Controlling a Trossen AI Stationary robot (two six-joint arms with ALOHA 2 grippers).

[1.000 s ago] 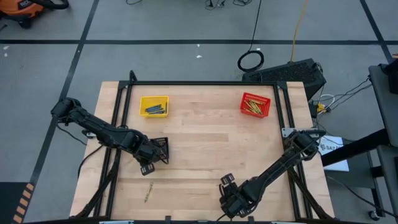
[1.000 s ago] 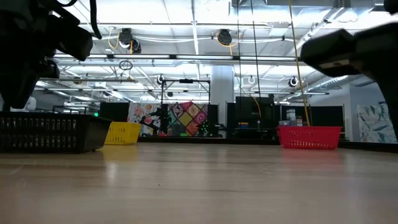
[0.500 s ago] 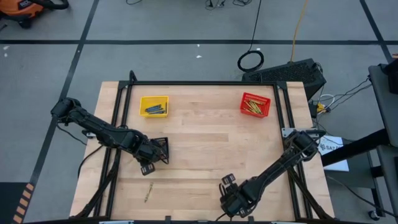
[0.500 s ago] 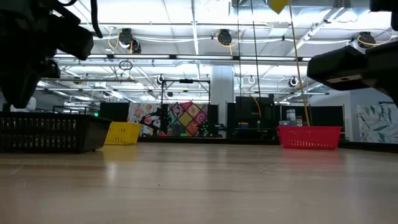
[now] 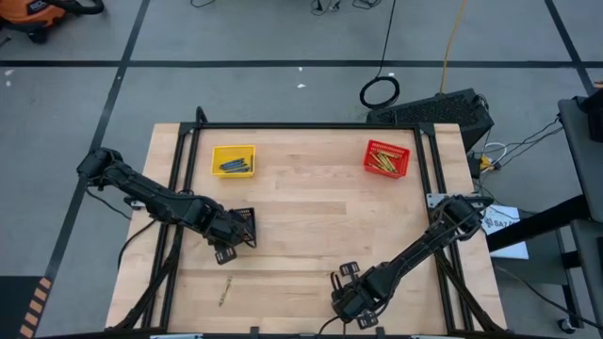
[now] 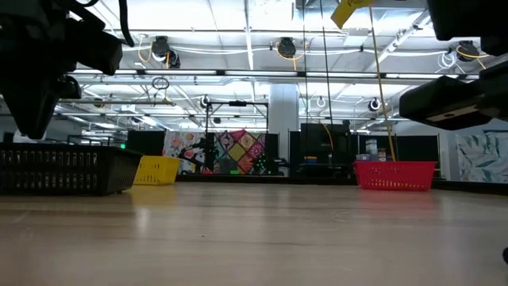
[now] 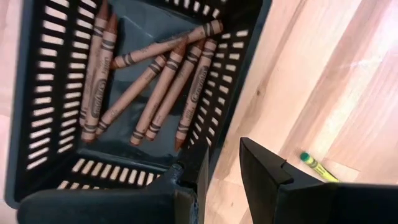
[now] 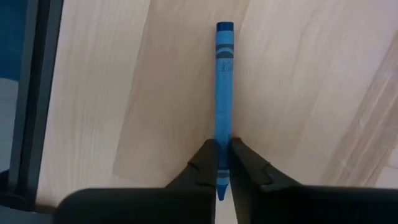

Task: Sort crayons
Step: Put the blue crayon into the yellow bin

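My right gripper [image 8: 222, 149] is shut on a blue crayon [image 8: 224, 81] near the table's near edge [image 5: 347, 275]. My left gripper [image 7: 224, 171] stands open above the near corner of a black mesh basket [image 7: 37, 93], which holds several brown crayons [image 7: 155, 81] and rests flat on the table [image 6: 63, 171]. A yellow-green crayon [image 5: 225, 291] lies on the bare wood near the left front and also shows in the left wrist view [image 7: 317, 167]. My right gripper pinches the blue crayon's two long sides [image 8: 222, 134] between its two fingers, close to the pointed end, which sticks back between them. The rest of the crayon reaches forward past the fingertips. Whether it is clear of the table I cannot tell.
A yellow basket [image 5: 233, 159] with dark crayons stands at the far left. A red basket [image 5: 387, 158] with yellow-green crayons stands at the far right. A black frame rail [image 8: 31, 93] runs beside my right gripper. Bare wood [image 5: 311, 217] lies between the baskets.
In the low view my right arm has come lower, and in the high view its gripper has barely shifted.
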